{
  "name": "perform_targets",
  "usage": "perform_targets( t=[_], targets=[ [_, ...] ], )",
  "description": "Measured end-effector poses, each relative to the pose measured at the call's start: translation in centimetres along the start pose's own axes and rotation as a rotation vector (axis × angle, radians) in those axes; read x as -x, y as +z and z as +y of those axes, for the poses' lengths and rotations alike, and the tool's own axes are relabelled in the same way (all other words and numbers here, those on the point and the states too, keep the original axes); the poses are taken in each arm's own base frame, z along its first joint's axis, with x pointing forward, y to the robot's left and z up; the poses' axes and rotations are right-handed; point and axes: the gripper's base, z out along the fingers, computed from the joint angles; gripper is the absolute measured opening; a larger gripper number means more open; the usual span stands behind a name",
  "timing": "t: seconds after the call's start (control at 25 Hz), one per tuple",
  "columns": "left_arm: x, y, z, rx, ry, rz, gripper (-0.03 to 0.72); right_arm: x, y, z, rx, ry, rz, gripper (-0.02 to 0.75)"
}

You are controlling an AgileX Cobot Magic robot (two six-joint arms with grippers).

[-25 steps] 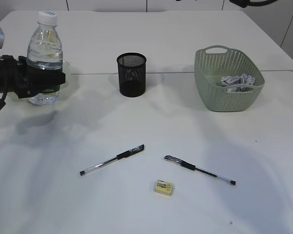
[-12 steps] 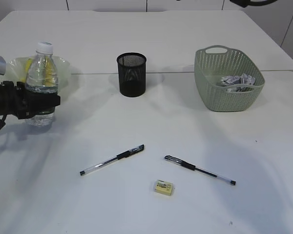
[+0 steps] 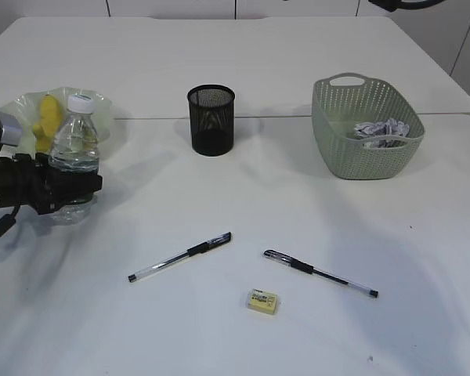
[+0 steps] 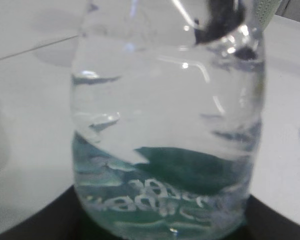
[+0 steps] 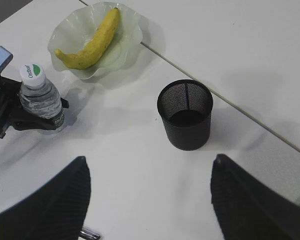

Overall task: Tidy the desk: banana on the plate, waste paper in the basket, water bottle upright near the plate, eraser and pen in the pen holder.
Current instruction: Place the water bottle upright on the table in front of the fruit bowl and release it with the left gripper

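One water bottle (image 3: 75,153) is held upright in the left pincer (image 3: 66,186), clamped round its label beside the one plate (image 5: 92,42), where one banana (image 5: 92,41) lies. The right pincer (image 5: 149,200) is spread wide. Two pens (image 3: 180,257) (image 3: 321,273), one eraser (image 3: 262,301), one pen holder (image 3: 211,120) and one basket (image 3: 366,128) containing one waste paper (image 3: 381,130) are counted on the worktop (image 3: 298,204).

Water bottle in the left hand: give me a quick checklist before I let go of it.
1. Left hand closed around the water bottle: ok.
2. Bottle upright, cap on top: ok.
3. Bottle close to the plate: ok.
4. Bottle base resting on the desk: cannot tell.
5. Banana on the plate, out of the way: ok.
6. Right hand open, holding nothing: ok.
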Motion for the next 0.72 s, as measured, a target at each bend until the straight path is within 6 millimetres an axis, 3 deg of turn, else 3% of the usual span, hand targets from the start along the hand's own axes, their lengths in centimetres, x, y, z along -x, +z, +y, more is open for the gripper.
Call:
perform_targets(
  t=[0.72],
  targets=[
    [-2.6,0.3,0.8,-0.021,-0.042,-0.127,0.373,0.1,0.0,0.1,0.007,0.001,-0.006,0.557]
  ],
)
